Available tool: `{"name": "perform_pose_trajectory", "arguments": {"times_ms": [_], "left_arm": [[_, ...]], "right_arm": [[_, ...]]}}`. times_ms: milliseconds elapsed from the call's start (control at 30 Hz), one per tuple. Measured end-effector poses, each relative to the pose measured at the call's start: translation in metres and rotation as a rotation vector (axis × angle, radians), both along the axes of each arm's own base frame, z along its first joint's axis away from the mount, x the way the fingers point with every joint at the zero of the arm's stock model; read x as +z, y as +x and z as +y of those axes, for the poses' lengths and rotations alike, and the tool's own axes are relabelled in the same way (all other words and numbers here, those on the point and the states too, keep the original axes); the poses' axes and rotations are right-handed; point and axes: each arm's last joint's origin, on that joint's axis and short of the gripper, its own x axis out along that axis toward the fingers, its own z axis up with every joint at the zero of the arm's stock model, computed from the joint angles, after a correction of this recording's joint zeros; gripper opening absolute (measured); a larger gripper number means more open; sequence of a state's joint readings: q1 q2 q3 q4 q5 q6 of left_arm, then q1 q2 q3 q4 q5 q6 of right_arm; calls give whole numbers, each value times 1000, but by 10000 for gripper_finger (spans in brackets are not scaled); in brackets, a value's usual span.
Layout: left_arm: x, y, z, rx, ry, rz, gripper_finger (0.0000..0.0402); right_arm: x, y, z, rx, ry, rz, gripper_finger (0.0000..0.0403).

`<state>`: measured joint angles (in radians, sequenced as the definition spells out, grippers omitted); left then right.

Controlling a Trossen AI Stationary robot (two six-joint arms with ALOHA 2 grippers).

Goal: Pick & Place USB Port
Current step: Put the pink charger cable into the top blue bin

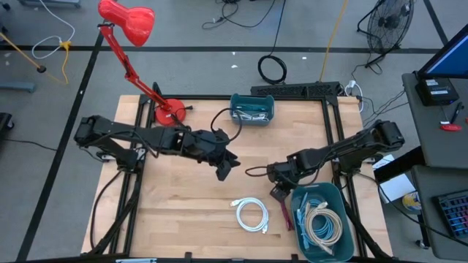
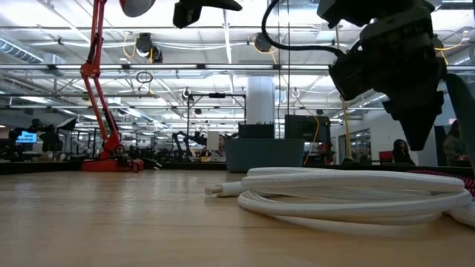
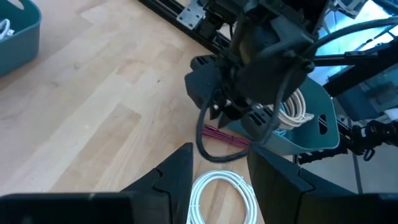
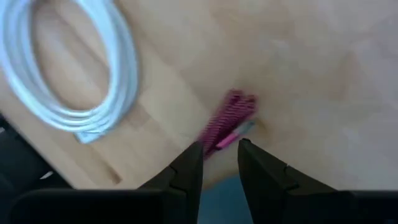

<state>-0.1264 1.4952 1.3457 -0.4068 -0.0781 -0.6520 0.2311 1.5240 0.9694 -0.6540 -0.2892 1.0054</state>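
A red braided USB cable point(image 4: 228, 120) lies flat on the wooden table beside the near teal bin point(image 1: 322, 219); it also shows as the red cable point(image 3: 225, 136). My right gripper point(image 4: 219, 155) points steeply down just over the cable's end, fingers open a narrow gap; I see no touch. It shows as the right gripper point(image 1: 280, 193) in the high view. A coiled white cable point(image 1: 251, 215) lies to its left. My left gripper point(image 3: 221, 167) hangs open and empty above the table's middle point(image 1: 223, 171).
The near teal bin holds coiled beige and light blue cables point(image 1: 324, 225). A second teal bin point(image 1: 252, 108) with cables stands at the far edge, and a red desk lamp point(image 1: 168, 111) at the far left. Bare wood point(image 1: 183, 212) lies near left.
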Motion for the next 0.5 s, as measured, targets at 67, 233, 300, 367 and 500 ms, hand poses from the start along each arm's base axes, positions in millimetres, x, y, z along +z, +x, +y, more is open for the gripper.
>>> {"name": "perform_pose_trajectory", "arguments": {"times_ms": [67, 233, 300, 367, 500], "left_arm": [[0, 0, -1, -2, 1, 0, 152], [0, -1, -5, -9, -3, 0, 152], [0, -1, -6, -13, -4, 0, 152], [0, -1, -7, -16, -5, 0, 152], [0, -1, -9, -19, -8, 1, 152]], "right_arm": [[-3, 2, 1, 1, 1, 4, 91], [-11, 4, 3, 8, -14, 32, 91], [-15, 5, 3, 13, -16, 42, 91], [-20, 6, 5, 22, -21, 55, 91], [-31, 10, 8, 40, -26, 71, 91]]}}
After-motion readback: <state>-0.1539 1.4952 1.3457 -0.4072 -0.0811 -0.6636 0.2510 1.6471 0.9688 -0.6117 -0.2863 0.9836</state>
